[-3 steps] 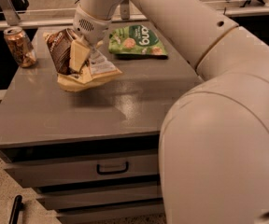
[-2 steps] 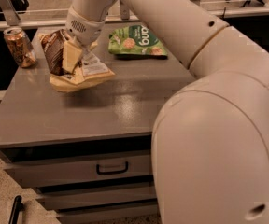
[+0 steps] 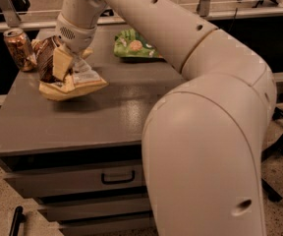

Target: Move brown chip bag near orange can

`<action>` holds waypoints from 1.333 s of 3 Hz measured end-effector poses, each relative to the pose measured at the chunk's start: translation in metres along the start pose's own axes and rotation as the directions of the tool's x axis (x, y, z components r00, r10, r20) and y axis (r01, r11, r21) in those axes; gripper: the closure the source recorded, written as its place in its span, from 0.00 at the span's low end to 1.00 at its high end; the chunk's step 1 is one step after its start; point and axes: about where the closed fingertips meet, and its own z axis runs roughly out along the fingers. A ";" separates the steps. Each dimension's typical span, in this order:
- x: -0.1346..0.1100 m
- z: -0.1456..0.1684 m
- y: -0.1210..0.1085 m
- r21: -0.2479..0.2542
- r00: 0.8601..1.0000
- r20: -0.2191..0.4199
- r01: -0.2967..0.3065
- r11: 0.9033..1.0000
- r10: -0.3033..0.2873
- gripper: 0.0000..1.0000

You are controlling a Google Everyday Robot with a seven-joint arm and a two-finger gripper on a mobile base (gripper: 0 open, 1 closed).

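The pincer (image 3: 64, 64), clamped shut on the crumpled chip bag (image 3: 80, 81), holds it just beside the orange can (image 3: 19, 48) on the table (image 3: 112, 119).

A large cream-coloured robot arm fills the right half of the view. Its bulky lower link rises in the foreground and bends at a rounded elbow. A long upper link reaches up and left over the counter (image 3: 107, 117). The wrist points downward at upper left. The end effector (image 3: 64, 65) hangs below it, apparently clamped on the brown chip bag (image 3: 85, 80), which partly hides its fingers.
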 end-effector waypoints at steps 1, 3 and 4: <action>-0.001 0.004 0.000 -0.002 1.000 -0.001 0.000 1.000 0.000 0.84; -0.003 0.010 0.000 -0.007 1.000 -0.002 0.002 1.000 -0.002 0.38; -0.004 0.014 0.000 -0.010 1.000 -0.003 0.003 1.000 -0.003 0.07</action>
